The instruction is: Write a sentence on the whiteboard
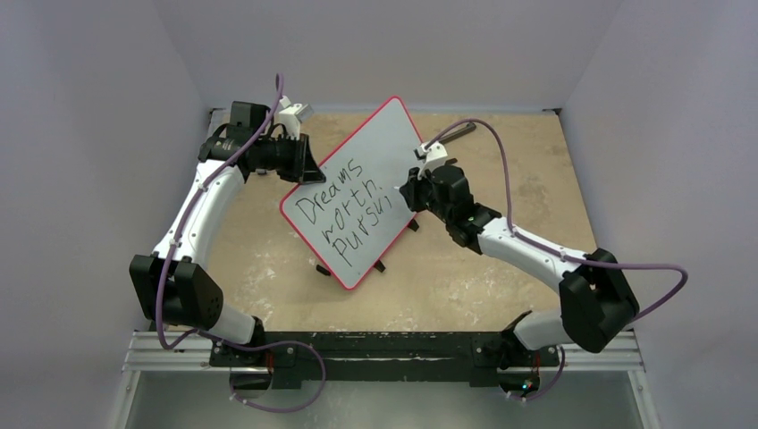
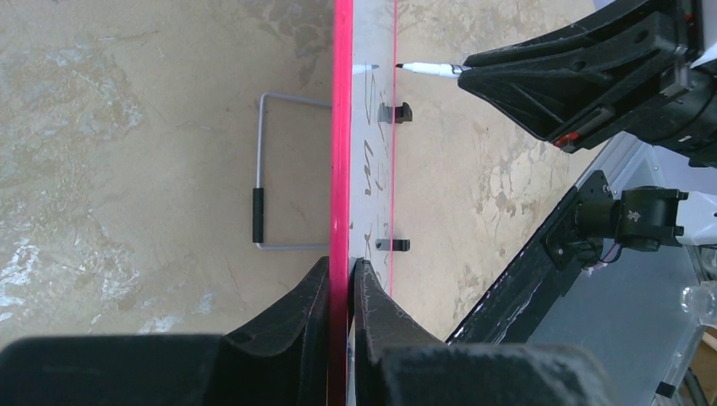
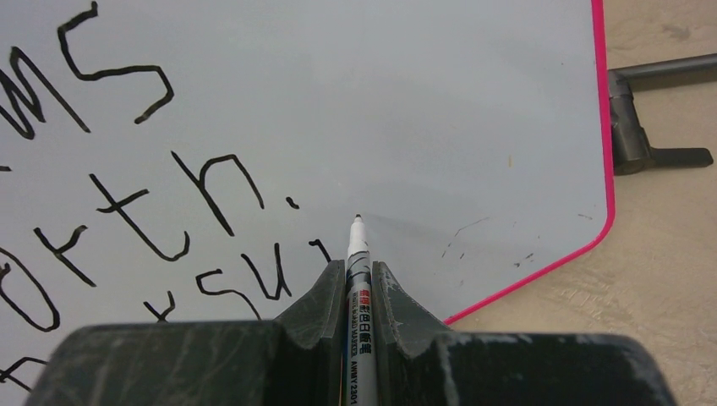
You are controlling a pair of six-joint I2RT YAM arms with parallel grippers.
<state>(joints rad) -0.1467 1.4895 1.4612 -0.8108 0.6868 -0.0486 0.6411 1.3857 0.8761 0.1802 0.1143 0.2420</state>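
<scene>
L gripper (image 2: 342, 269) shut tight on whiteboard (image 1: 386, 143) rim, far-left edge, board mid-table. R gripper (image 3: 358, 272) pinches a marker (image 3: 358, 241), tip near the sentence (image 1: 345, 211) end (I read "Dreams worth pursui").

Whiteboard (image 1: 384, 147) between left claw (image 2: 342, 266) and right claw (image 3: 359, 269); marker (image 3: 357, 245) over whiteboard.

The right tool (image 3: 358, 271) hides most of the marker (image 3: 357, 244); the left edge crops the sentence (image 3: 127, 211).

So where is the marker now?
In the right wrist view, the marker sits between the fingers of the right gripper, its tip beside the last letter on the whiteboard.
</scene>
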